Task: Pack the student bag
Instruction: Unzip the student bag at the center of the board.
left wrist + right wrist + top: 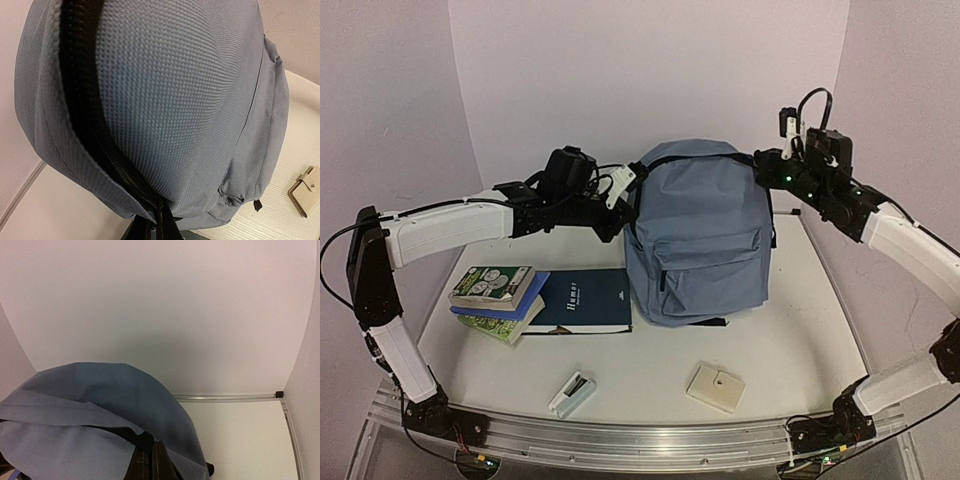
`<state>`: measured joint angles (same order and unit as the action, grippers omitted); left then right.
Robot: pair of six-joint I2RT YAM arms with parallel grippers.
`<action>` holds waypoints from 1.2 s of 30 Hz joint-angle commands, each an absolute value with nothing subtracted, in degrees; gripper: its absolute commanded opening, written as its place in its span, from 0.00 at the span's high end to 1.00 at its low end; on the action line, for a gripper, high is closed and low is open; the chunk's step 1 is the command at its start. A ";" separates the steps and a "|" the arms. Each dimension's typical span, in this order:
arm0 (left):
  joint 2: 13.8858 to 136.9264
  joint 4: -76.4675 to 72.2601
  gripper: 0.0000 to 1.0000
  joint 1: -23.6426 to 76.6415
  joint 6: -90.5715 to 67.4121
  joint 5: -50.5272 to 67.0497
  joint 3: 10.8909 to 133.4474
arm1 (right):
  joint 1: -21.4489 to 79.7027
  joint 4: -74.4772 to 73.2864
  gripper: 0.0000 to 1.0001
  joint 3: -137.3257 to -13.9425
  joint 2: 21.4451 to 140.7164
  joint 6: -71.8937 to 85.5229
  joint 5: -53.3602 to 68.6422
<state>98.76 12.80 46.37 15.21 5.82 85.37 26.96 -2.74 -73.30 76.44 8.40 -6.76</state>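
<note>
top view: the student bag (pixel 698 240) stands upright mid-frame on the counter (pixel 800 340), books (pixel 500 295) lower left. left wrist view: left end effector (pixel 158 227) pinched shut on the zip (pixel 80 100), probably its pull. right wrist view: right end effector (pixel 150 461) shut, gripping the bag's top. seemingly the opening step; next, draw the zip round.

Upright slate-blue student bag (pixel 698 240)

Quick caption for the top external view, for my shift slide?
Left pincer and right pincer pinch the upper sides of the upright slate-blue fabric backpack; stacked books lie beside it.
</note>
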 commanded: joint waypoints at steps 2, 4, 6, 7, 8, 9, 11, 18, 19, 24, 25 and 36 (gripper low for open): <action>98.57 17.01 1.00 46.93 15.81 8.33 88.11 | 34.50 0.09 1.00 -78.71 79.99 4.27 -10.49; 98.58 17.29 1.00 46.93 15.19 8.72 88.14 | 36.34 0.00 1.00 -78.95 81.75 4.03 -11.20; 98.67 17.40 1.00 46.93 14.67 9.04 88.29 | 37.79 0.08 1.00 -79.15 83.17 4.02 -11.55; 98.74 17.41 1.00 46.93 14.51 9.05 88.43 | 38.45 0.09 1.00 -79.40 83.86 4.16 -11.41; 98.84 17.42 1.00 46.93 14.38 9.05 88.59 | 39.04 0.09 1.00 -79.68 84.43 4.30 -11.24; 98.99 17.36 1.00 46.93 14.13 9.11 88.78 | 39.70 0.17 1.00 -80.10 85.00 4.51 -10.93; 99.14 17.05 1.00 46.93 13.63 9.20 89.10 | 40.83 0.31 1.00 -80.86 85.90 4.93 -10.54; 99.27 16.92 1.00 46.91 11.31 7.61 89.49 | 42.01 2.18 1.00 -78.67 83.39 7.86 -12.52; 99.09 17.06 1.00 46.93 10.92 7.16 89.43 | 42.01 2.43 1.00 -77.50 82.67 8.47 -14.13; 97.90 18.55 0.84 46.93 8.60 5.86 89.71 | 42.02 2.69 1.00 -72.21 77.02 12.15 -18.29; 97.49 19.29 0.79 46.93 8.26 6.18 89.74 | 42.02 2.71 1.00 -71.21 75.90 12.88 -17.88; 93.04 18.51 0.31 46.93 4.76 9.35 92.73 | 42.02 5.51 1.00 -63.26 70.35 18.21 -11.92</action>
<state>96.84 19.78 46.62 6.76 8.04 87.42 41.56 2.09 -66.11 73.00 15.22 -14.38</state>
